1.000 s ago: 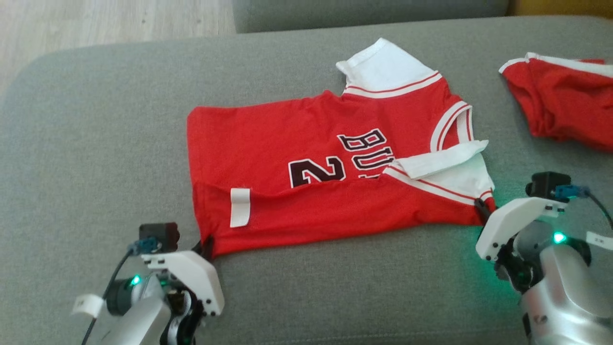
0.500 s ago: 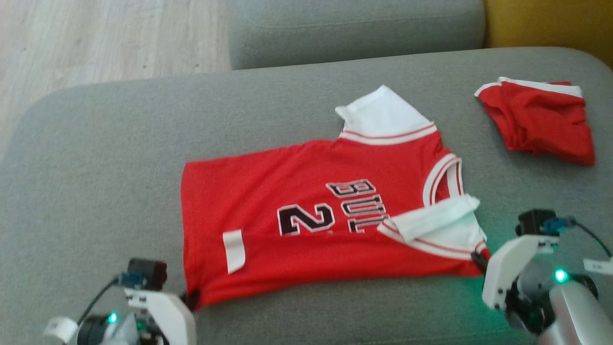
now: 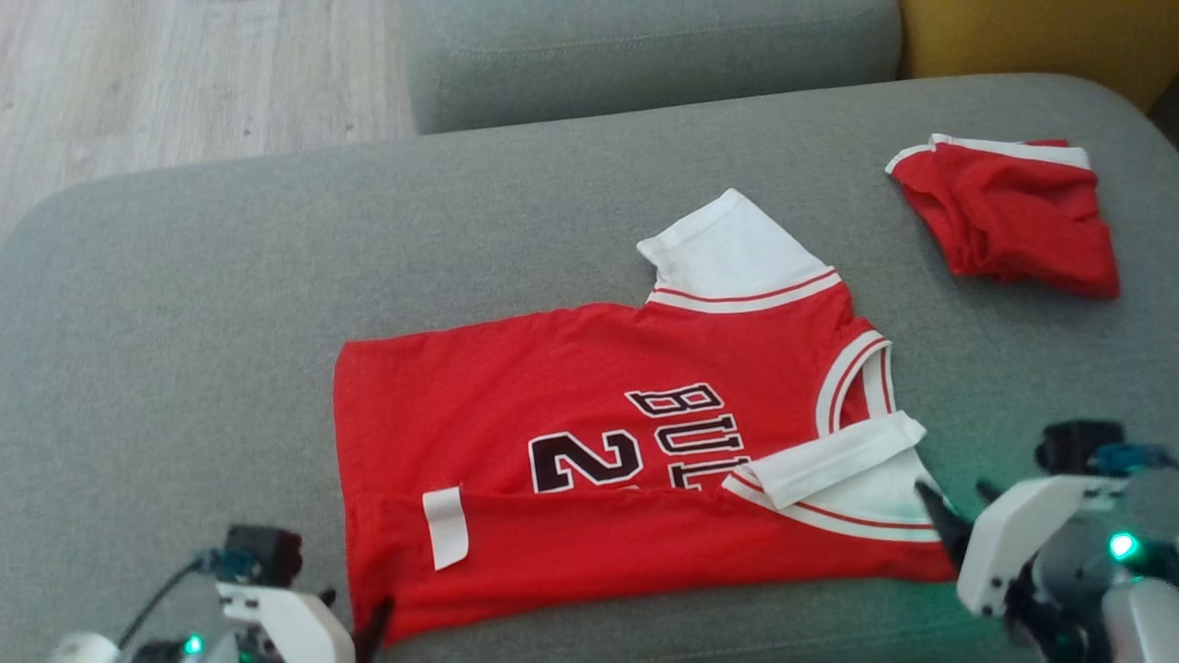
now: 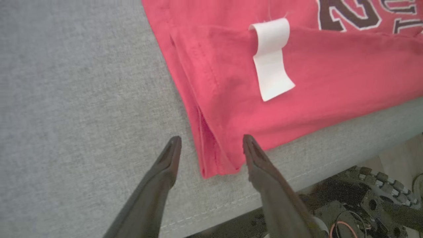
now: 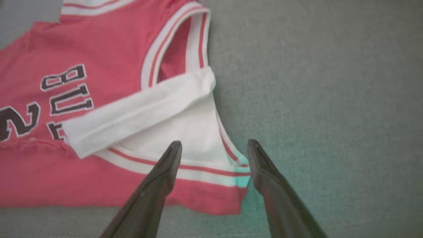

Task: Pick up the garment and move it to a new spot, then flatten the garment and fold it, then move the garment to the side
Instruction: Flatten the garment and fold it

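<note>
— Where's the jersey (image 3: 589, 433) sitting?
— Flat on the grey sofa cushion (image 3: 184, 322), about the middle from where I stand, collar toward 3 o'clock and hem toward 9. The edge at 6 o'clock is folded up over the front, so it cuts across the bottom of the number 2 and the lettering. A white tag (image 3: 446, 527) lies on that fold.
— And the sleeves?
— One white sleeve (image 3: 728, 244) sticks out toward 12 o'clock. The other sleeve (image 3: 834, 460) is turned in across the chest, near 4 o'clock.
— Are the jaws gripping it?
— No. The left jaws are spread wide at 7 o'clock. The jersey's hem corner lies between the two dark left fingers (image 4: 165, 172), and they hold nothing. It's the same with the right jaws at 4 o'clock: the right fingers (image 5: 158, 178) are apart over the striped corner below the turned-in sleeve, not pinching it.
— Anything else on the cushion?
— A second red garment (image 3: 1009, 221) with white trim, bunched at 2 o'clock, well apart from the jersey. Pale wooden floor (image 3: 138, 83) shows off at 11 o'clock.
</note>
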Available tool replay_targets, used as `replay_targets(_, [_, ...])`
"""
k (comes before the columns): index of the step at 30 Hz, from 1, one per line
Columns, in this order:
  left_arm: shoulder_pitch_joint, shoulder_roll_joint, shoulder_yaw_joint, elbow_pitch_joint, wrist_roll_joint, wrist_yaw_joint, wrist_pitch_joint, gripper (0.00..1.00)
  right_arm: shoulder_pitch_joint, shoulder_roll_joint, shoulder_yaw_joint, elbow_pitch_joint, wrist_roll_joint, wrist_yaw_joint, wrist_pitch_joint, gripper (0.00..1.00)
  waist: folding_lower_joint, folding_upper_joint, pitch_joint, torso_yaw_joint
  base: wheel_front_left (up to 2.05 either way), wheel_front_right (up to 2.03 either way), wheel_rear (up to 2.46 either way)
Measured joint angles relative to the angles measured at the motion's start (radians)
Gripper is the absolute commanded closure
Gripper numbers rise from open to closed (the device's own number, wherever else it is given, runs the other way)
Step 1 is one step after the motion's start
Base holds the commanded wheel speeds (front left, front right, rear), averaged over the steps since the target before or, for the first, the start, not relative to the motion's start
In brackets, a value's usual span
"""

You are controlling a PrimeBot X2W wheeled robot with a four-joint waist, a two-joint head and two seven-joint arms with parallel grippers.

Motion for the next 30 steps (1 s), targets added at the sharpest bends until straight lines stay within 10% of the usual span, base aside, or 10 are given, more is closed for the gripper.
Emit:
replay_targets(11, [-0.27, 0.089, 0.072, -0.055, -0.037, -0.108, 0.089, 0.0, -0.228, -0.027, 0.005, -0.072, -0.016, 0.0, -0.263, 0.0, 0.0, 0.0, 0.078, 0.031, 0.0, 0.0, 0.0])
replay_targets(18, [-0.539, 0.008, 0.025, 0.17, -0.081, -0.266, 0.23, 0.0, -0.574, -0.085, 0.17, 0.216, 0.044, 0.0, -0.366, 0.0, 0.0002, 0.0, 0.202, 0.059, 0.0, 0.0, 0.0])
replay_targets(30, [-0.825, -0.114, -0.056, 0.402, -0.049, -0.337, 0.256, 0.0, -0.981, -0.154, 0.448, 0.659, 0.156, 0.0, -0.263, 0.0, 0.0002, -0.0001, 0.366, 0.129, 0.0, 0.0, 0.0])
